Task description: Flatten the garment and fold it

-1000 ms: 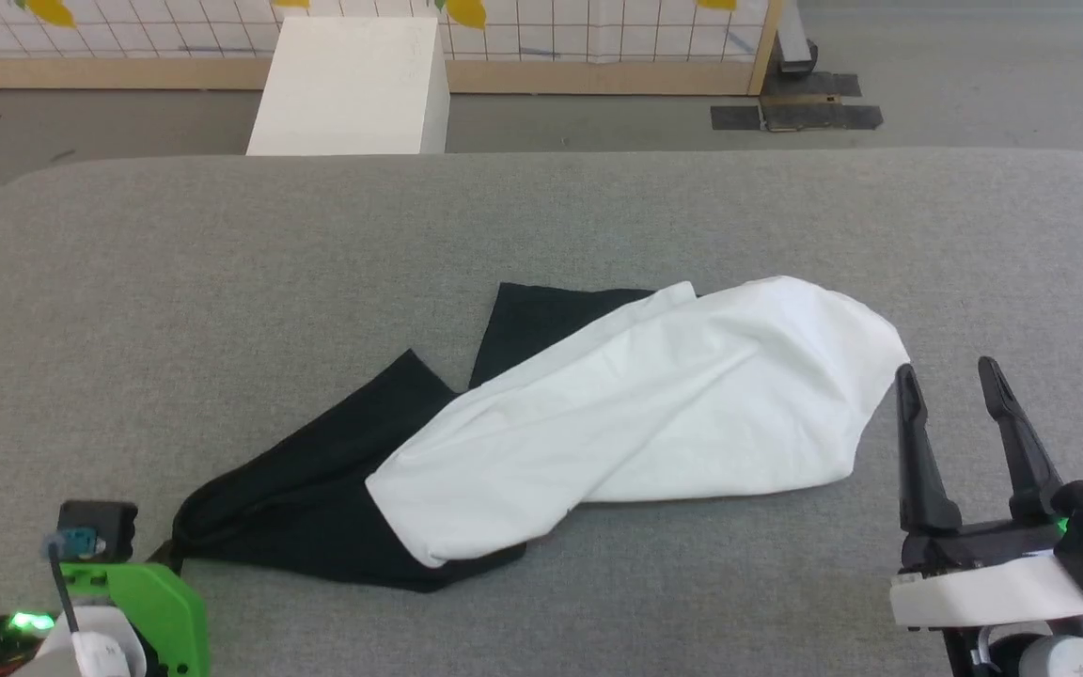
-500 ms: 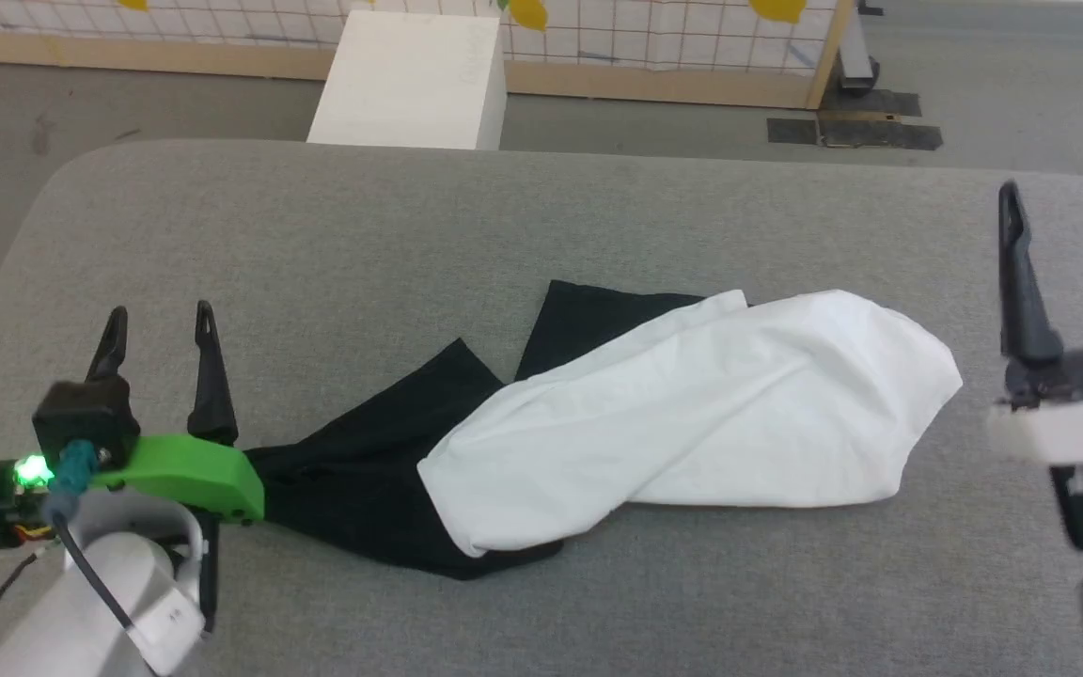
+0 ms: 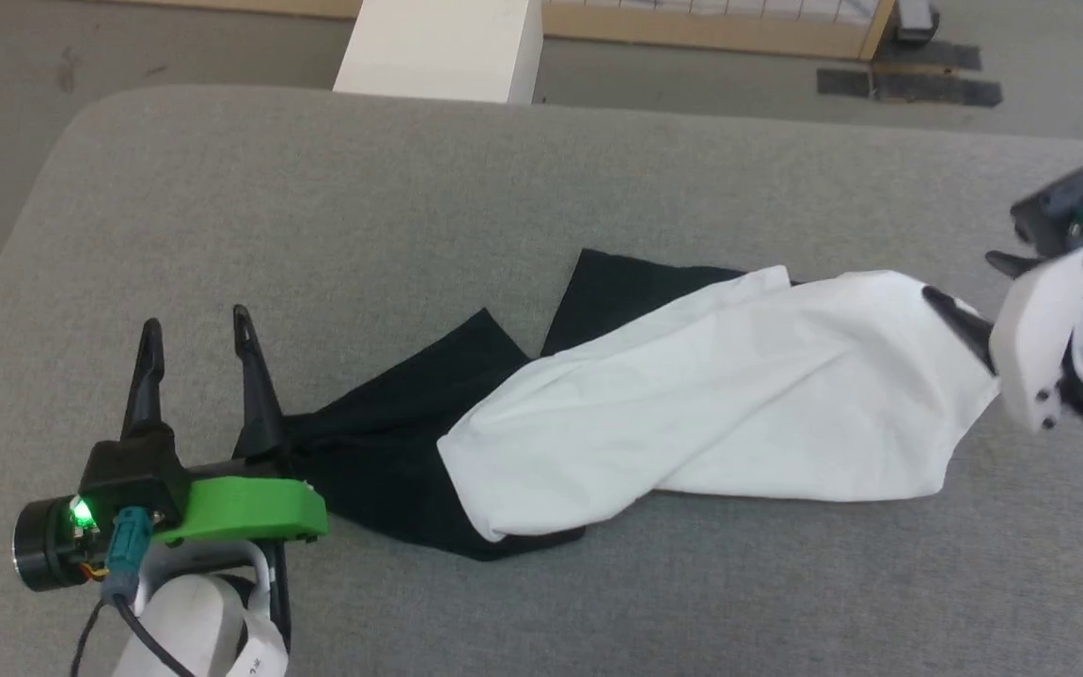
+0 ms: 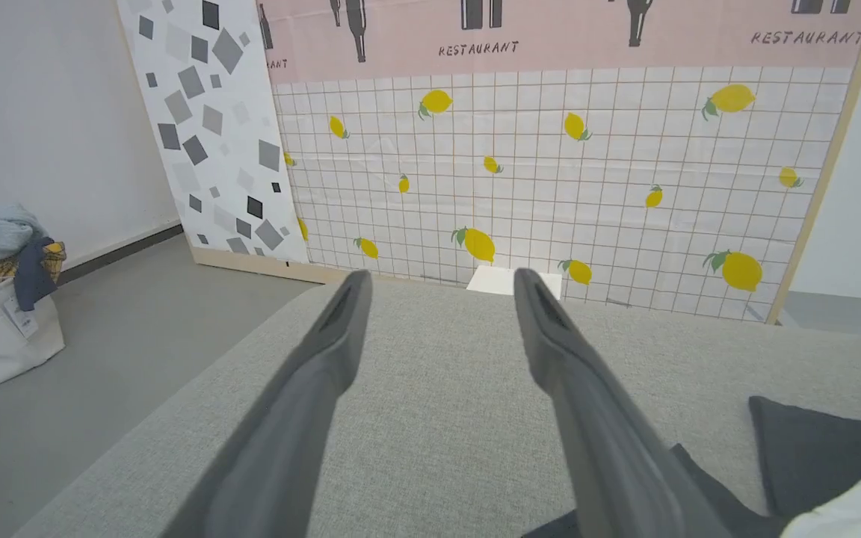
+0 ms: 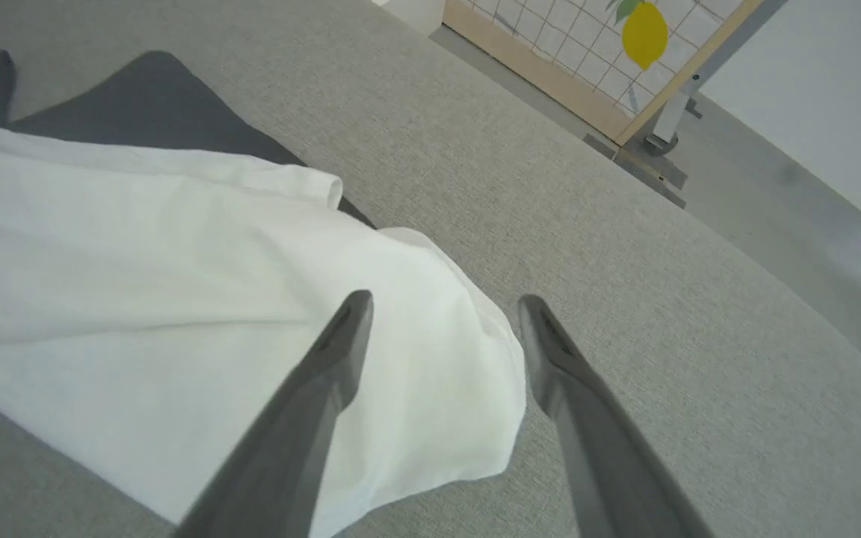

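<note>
Grey table (image 3: 316, 207) has loads of bare room far and left, rounded corner far-left; the garment (image 3: 720, 395) lies mid-table, long axis left-to-right, black sleeves left, white body right; left gripper (image 3: 196, 318) jaws apart, just beside a sleeve; right gripper (image 5: 445, 300) jaws apart over the white end; white box (image 3: 443, 47) past the far edge.

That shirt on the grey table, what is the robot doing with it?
The robot is meant to flatten and fold the shirt, which lies bunched up on the grey table. Its left pincer is open next to the black sleeves, holding nothing. Its right pincer is open too, aimed at the white end. The shirt is not flat or folded yet.
</note>
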Tool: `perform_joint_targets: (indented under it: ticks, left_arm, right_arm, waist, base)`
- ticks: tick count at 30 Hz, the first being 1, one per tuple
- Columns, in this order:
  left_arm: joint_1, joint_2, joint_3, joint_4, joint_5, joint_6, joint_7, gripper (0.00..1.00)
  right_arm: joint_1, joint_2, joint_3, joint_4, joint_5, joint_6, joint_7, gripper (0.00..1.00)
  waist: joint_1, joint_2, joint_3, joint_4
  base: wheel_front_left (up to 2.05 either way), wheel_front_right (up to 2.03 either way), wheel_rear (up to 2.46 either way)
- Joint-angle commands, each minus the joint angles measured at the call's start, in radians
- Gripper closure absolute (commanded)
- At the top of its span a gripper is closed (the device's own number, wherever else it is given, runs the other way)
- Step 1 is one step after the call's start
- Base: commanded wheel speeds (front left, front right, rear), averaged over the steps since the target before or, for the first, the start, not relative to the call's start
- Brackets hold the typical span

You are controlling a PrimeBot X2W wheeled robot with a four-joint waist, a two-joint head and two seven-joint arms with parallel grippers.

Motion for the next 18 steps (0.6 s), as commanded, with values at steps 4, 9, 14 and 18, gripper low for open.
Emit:
perform_joint_targets:
  ticks: [4,9,14,18]
  left_arm:
    - [-0.025,-0.066,0.051,0.016,0.063,-0.058,-0.003,0.0]
    - [-0.065,-0.123,0.08,0.037,0.119,-0.125,-0.004,0.0]
    - [-0.095,-0.162,0.099,0.051,0.156,-0.17,-0.004,0.0]
    - [-0.1,-0.182,0.124,0.055,0.171,-0.189,-0.004,0.0]
  right_arm:
    - [-0.128,-0.043,0.08,0.054,0.103,-0.002,0.185,0.0]
    - [-0.24,-0.043,0.157,0.155,0.102,-0.002,0.274,0.0]
    - [-0.25,-0.007,0.211,0.263,0.121,-0.002,0.253,0.0]
    - [-0.216,0.008,0.275,0.312,0.173,-0.002,0.242,0.0]
  waist:
    - [0.0,-0.0001,0.093,0.041]
    - [0.0,-0.0001,0.163,0.07]
    - [0.0,-0.0001,0.203,0.09]
    - [0.0,-0.0001,0.211,0.084]
  base:
    - [0.0,0.0,0.0]
    - [0.0,0.0,0.0]
    - [0.0,0.0,0.0]
    - [0.0,0.0,0.0]
